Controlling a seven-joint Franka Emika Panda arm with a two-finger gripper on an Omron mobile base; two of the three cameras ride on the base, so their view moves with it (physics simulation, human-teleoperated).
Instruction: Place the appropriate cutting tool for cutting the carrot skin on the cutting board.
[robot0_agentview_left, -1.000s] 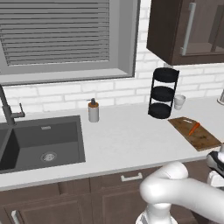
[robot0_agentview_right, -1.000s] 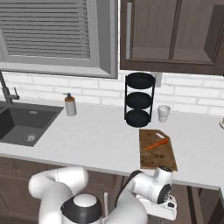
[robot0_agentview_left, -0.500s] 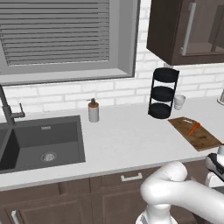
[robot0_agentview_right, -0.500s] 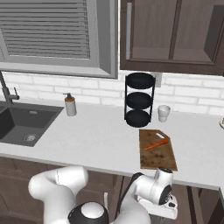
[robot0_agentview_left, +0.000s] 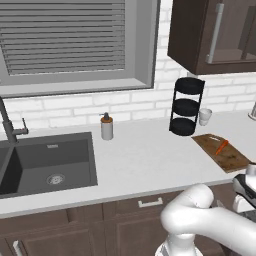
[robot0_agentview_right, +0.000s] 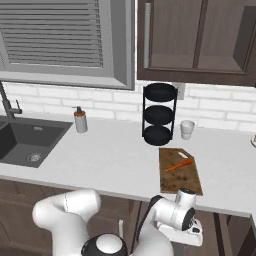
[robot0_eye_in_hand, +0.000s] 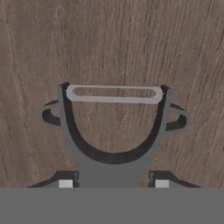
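- Currently the peeler (robot0_eye_in_hand: 113, 127) sits close under the hand camera: grey Y-shaped frame, pale blade across the top, against a brown wood-grain surface.
- Gripper (robot0_eye_in_hand: 113, 183): only the two fingertips (robot0_eye_in_hand: 65, 183) peek up on either side of the peeler's stem; can't tell whether they're clamped on it or loose.
- Cutting board (robot0_agentview_right: 180, 171) lies at the counter's (robot0_agentview_right: 110, 160) front edge, right of the black three-tier rack (robot0_agentview_right: 159, 114).
- Carrot (robot0_agentview_right: 178, 165) lies diagonally on the board's far half, near the handle cut-out end.
- White cup (robot0_agentview_right: 187, 129) stands beside the rack near the back wall.
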